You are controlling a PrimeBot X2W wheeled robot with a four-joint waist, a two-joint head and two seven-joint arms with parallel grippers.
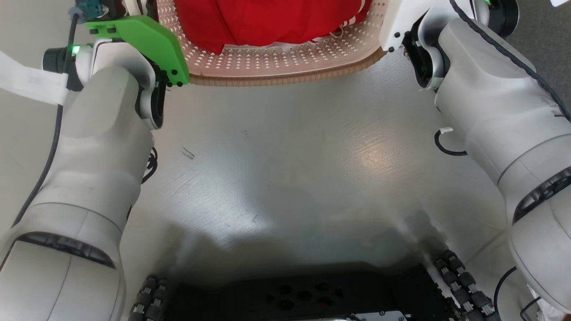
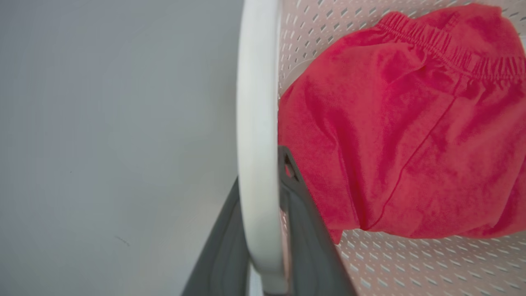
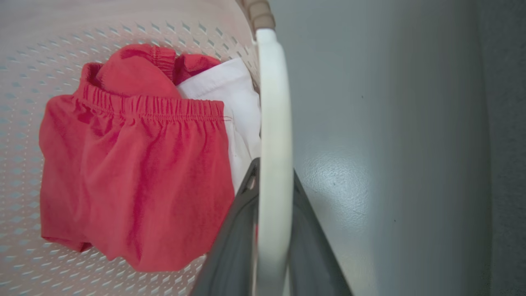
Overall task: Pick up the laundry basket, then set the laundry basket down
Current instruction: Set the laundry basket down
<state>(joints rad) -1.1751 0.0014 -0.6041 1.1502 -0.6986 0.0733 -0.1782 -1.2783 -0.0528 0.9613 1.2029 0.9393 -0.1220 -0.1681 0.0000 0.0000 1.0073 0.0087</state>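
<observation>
The laundry basket (image 1: 285, 62) lies at the top of the head view, cream and perforated, its brown woven rim (image 1: 285, 79) nearest me. My two pale forearms reach to its left and right sides. In the left wrist view my left gripper (image 2: 261, 172) is shut on the basket's white side handle (image 2: 257, 102), one dark finger on each side. My right gripper (image 3: 274, 168) is likewise shut on the other white handle (image 3: 273, 102). Whether the basket touches the floor I cannot tell.
Red shorts (image 3: 131, 172) and a white cloth (image 3: 234, 107) lie inside the basket. Pale grey floor (image 1: 285, 169) spreads between my arms. My black base (image 1: 303, 294) fills the bottom edge. A darker floor strip (image 3: 505, 164) runs along the right.
</observation>
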